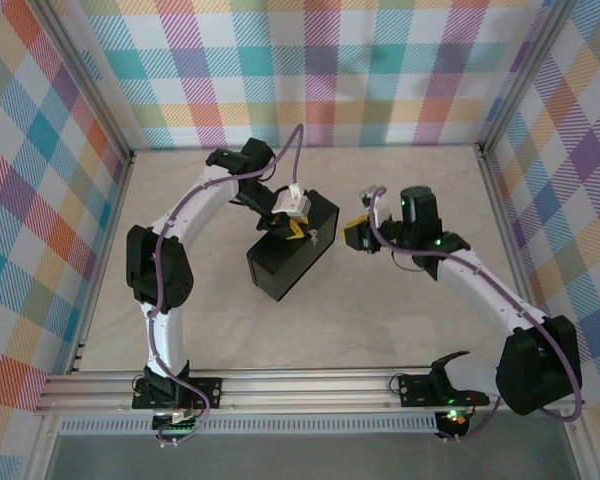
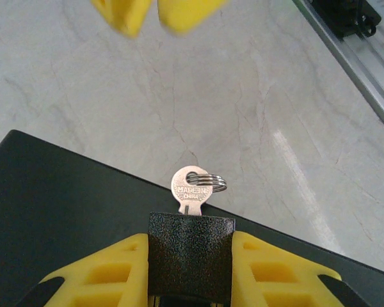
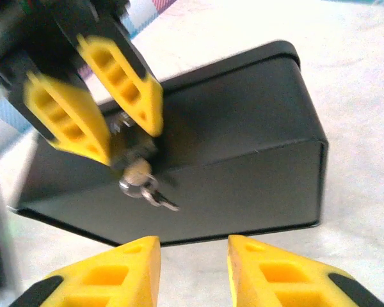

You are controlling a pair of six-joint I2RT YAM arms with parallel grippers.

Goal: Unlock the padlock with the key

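I see the left gripper (image 2: 191, 240) clamped on the padlock (image 2: 191, 268) - its yellow fingers pinch the dark body from both sides, over the top of the box (image 3: 243, 141), at the box edge facing the right arm. Whether the lock rests on the box I cannot tell. The key (image 2: 192, 187) sits in the lock's end, its round head poking out past that edge, a small ring (image 2: 212, 182) through it. The box stands near the middle of the desk (image 2: 275, 96), askew to its edges. My right gripper (image 3: 193, 256) hovers near the key - fingers parted a modest way, nothing between them, clear of key and ring.
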